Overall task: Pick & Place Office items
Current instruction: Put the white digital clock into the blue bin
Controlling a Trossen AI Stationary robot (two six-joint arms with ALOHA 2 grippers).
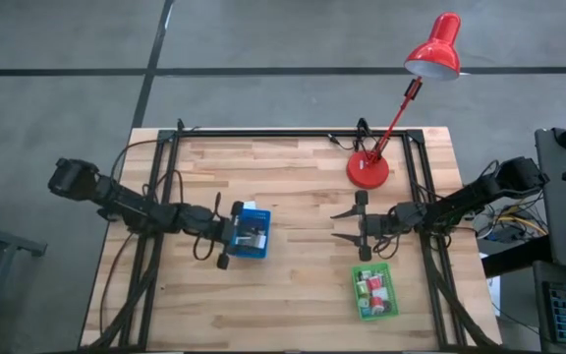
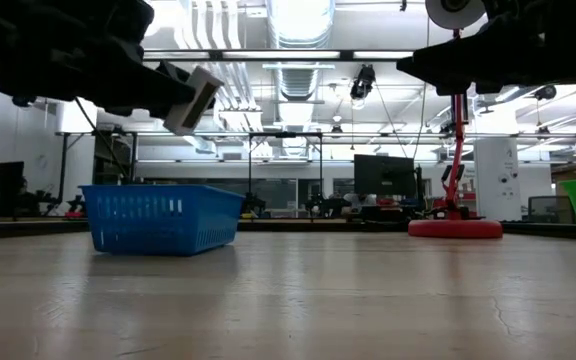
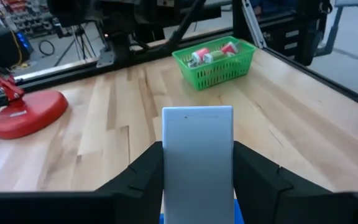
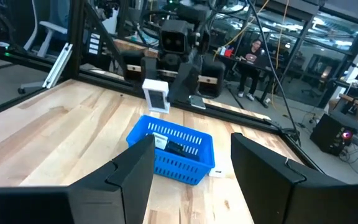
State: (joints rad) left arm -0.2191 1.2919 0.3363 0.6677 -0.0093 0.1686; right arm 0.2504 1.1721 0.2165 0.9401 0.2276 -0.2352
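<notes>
My left gripper [image 1: 246, 236] reaches in from the table's left and hangs over the blue tray [image 1: 259, 218], shut on a flat white block [image 3: 197, 149]. In the low view the block [image 2: 194, 98] sits well above the tray [image 2: 158, 218]. The right wrist view shows a dark item and a white one [image 4: 174, 147] inside that tray. My right gripper [image 1: 340, 225] stands open above the bare table to the right of the blue tray, pointing at it, with nothing between its fingers. The green tray [image 1: 374, 291] at the near right holds several red, green and white items. My left gripper pinches the white block's two long sides [image 3: 166, 168] between its two fingers. The fingers come from the table's left, slanting slightly down, and lie along the block. The block's far end [image 3: 197, 115] sticks out past the fingertips. It is lifted clear above the blue tray.
A red desk lamp stands on its round base [image 1: 367, 169] at the far right, its shade beyond the table's far edge. A small white item [image 4: 219, 171] lies on the table against the blue tray's far side. Bare wood stretches between the two trays.
</notes>
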